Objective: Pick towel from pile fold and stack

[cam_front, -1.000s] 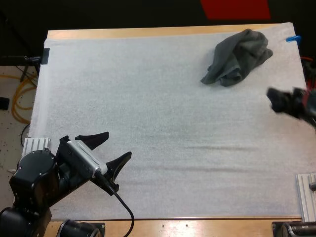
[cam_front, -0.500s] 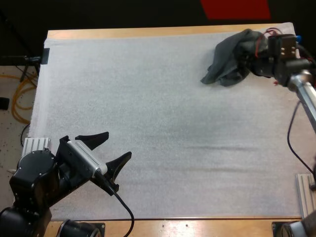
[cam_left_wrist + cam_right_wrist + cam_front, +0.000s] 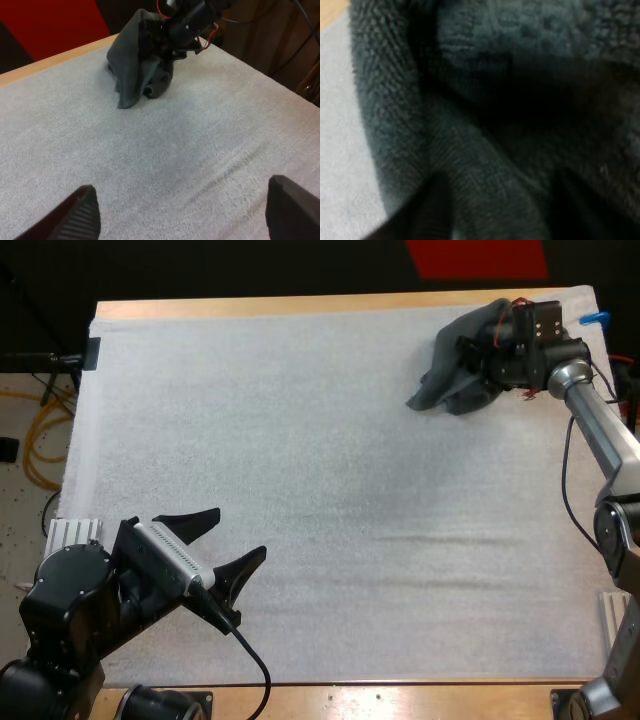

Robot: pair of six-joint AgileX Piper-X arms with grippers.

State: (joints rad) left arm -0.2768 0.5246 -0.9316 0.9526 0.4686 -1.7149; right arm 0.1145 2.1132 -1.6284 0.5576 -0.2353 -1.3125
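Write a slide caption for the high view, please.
Right tool at the crumpled dark grey-green towel, far right of the white mat; left tool open.

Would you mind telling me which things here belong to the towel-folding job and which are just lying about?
Belongs to the job:
crumpled towel, at the mat's far right
right gripper, at the towel
left gripper, open over the mat's near left

Just lying about:
white mat
wooden table
yellow cable, on the floor beside the table
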